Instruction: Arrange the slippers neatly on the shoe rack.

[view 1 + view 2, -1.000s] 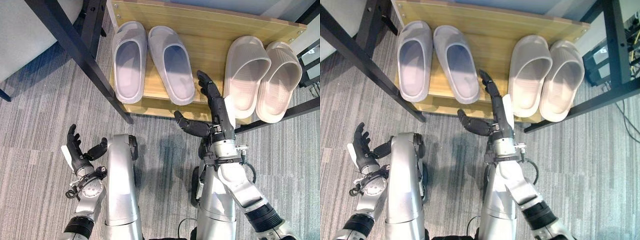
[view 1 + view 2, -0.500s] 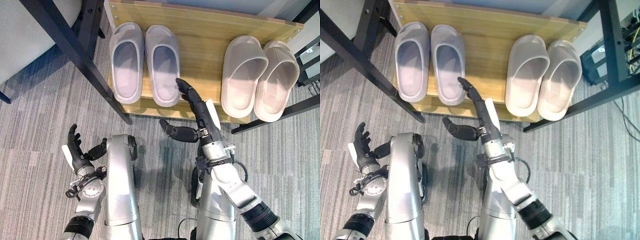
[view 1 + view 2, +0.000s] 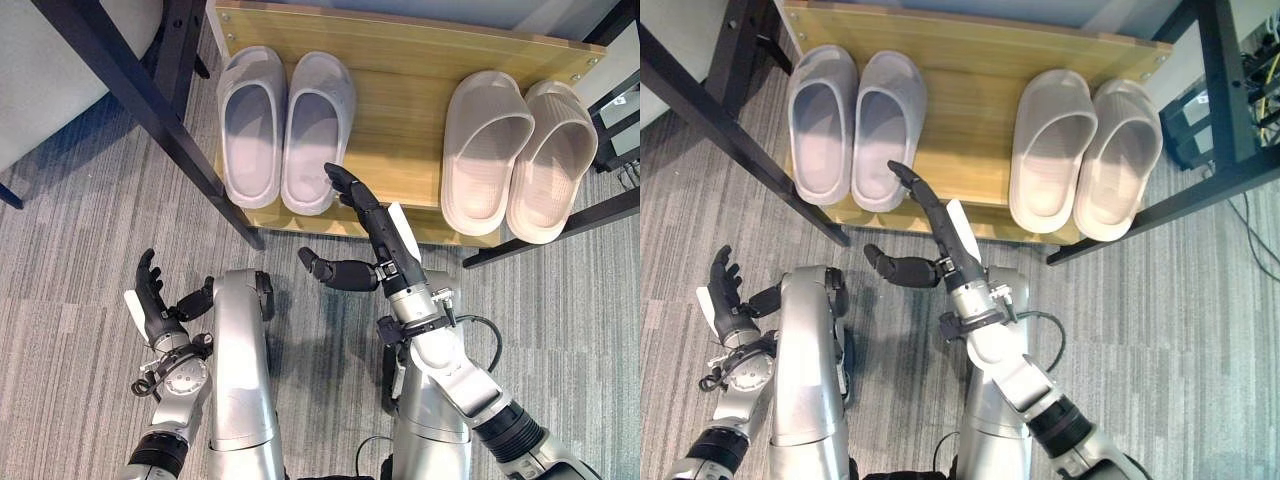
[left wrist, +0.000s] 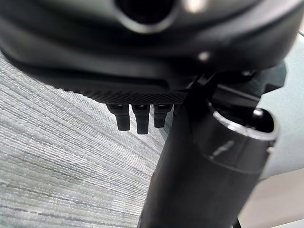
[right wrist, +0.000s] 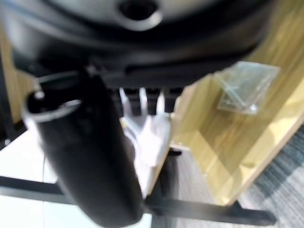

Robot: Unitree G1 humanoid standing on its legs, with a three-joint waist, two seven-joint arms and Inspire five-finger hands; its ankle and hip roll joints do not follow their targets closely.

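Observation:
Two lavender slippers [image 3: 252, 125] [image 3: 318, 131] lie side by side at the left of the wooden shoe rack [image 3: 400, 90], toes pointing away from me. A beige pair [image 3: 482, 150] [image 3: 552, 160] lies at the rack's right. My right hand [image 3: 372, 222] is open, its straight fingers touching the heel side of the inner lavender slipper, thumb spread over the floor. My left hand [image 3: 155, 300] hangs open low at the left over the carpet, holding nothing. In the right wrist view the lavender slipper [image 5: 152, 137] sits just past the fingertips.
A black table leg [image 3: 150, 110] slants across the rack's left end, with a chair base [image 3: 190, 40] behind it. Another black bar [image 3: 560, 235] crosses at the right. Grey striped carpet [image 3: 80, 230] lies in front of the rack.
My right hand has swept left along the rack's front edge, pushing the inner lavender slipper from a slant until it lies against its partner. The left hand has stayed still.

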